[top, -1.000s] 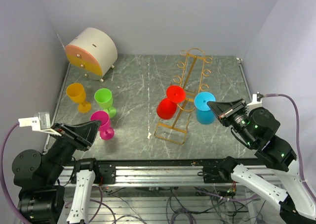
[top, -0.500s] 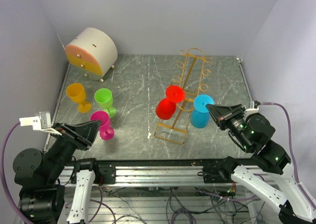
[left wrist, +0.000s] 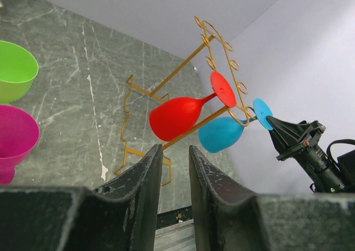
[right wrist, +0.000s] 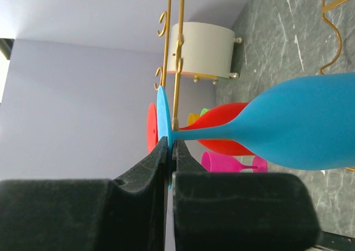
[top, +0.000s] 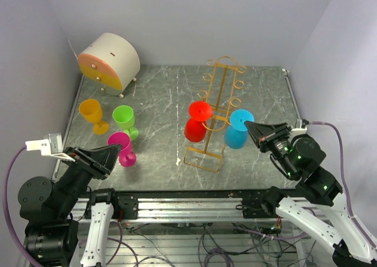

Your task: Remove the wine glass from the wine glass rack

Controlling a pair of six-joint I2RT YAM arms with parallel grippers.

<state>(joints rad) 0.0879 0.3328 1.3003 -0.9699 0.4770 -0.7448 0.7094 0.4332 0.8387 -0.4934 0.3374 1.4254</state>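
Note:
The golden wire wine glass rack (top: 203, 164) (left wrist: 145, 90) (right wrist: 178, 68) stands right of the table's middle, leaning. A blue wine glass (top: 235, 134) (left wrist: 222, 133) (right wrist: 310, 123) hangs at its right side, its stem against the wire. My right gripper (top: 250, 125) (right wrist: 171, 143) is shut on the thin edge of that glass's round foot. A red wine glass (top: 194, 130) (left wrist: 175, 118) hangs on the rack's left side. My left gripper (top: 113, 152) (left wrist: 175, 151) hovers open at the near left, with nothing between its fingers.
Orange (top: 91, 111), green (top: 123, 116) (left wrist: 14, 68) and magenta (top: 121, 143) (left wrist: 14, 137) glasses stand upright on the left of the table. A white round drawer box with an orange front (top: 109, 58) sits at the back left. Walls close in on the left, the right and the back.
My right gripper has moved slightly left with the blue glass's foot in it. The rack's top and the red glass have swung left with it. The left arm has not moved.

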